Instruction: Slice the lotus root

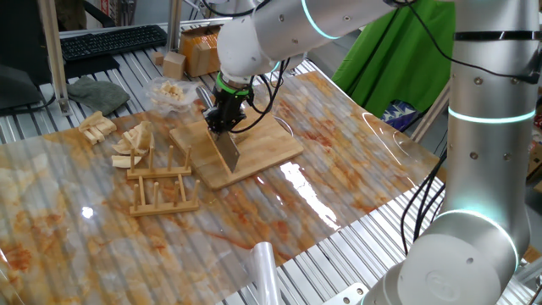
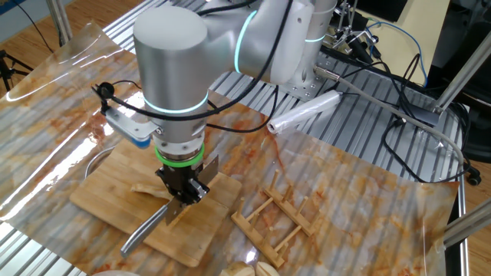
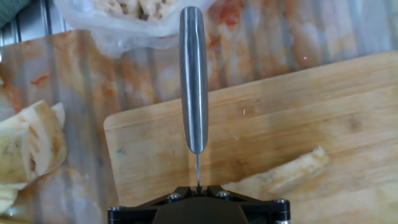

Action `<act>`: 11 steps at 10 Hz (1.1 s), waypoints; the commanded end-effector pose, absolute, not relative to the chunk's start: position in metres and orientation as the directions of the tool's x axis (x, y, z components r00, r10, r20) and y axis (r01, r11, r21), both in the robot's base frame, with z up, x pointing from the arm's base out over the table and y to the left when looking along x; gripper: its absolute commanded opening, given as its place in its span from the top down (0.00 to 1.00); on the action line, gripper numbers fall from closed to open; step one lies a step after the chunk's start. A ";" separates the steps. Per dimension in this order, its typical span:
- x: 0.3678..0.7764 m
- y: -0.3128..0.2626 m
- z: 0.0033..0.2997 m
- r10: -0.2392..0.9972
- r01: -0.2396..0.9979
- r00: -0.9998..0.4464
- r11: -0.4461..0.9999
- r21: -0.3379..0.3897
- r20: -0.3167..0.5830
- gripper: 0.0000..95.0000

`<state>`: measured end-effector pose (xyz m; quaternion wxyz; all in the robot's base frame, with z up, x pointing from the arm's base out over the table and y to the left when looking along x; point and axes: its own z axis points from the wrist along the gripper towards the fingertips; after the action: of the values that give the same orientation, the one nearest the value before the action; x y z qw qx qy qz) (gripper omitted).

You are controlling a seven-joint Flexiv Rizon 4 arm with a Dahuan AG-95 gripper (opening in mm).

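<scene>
In one fixed view, the hand (image 1: 224, 114) points down over the wooden board (image 1: 254, 157) and is closed tight on a knife (image 1: 227, 148). The flat blade hangs below it with its edge on the board. Left of the board stands a small wooden rack (image 1: 161, 188). Farther left, big tan wedge pieces (image 1: 131, 142) lie on the desk (image 1: 339, 169). At the far side sits a clear plastic bag (image 1: 169, 93) with pale bits in it.

In the other fixed view, the hand (image 2: 184, 190) grips the knife (image 2: 146, 230) (its grey handle sticks out toward the near edge). The lotus root (image 2: 149, 189), a thin pale piece, lies on the board (image 2: 100, 195) just left of the hand. The rack (image 2: 276, 218) is to the right.

In the hand view, the knife handle (image 3: 193, 74) runs straight up the middle. The lotus root (image 3: 283, 177) lies on the board (image 3: 280, 112) just right of the thin blade. I cannot tell if they touch. The wedge pieces (image 3: 31, 146) sit at the left, off the board.
</scene>
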<state>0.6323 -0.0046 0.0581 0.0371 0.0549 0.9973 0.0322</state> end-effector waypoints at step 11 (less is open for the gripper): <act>0.642 -0.035 0.079 -0.032 -0.036 -0.997 0.998 0.056 -0.066 1.00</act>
<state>0.6434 -0.0341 0.0782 0.0326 -0.0172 0.9989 0.0290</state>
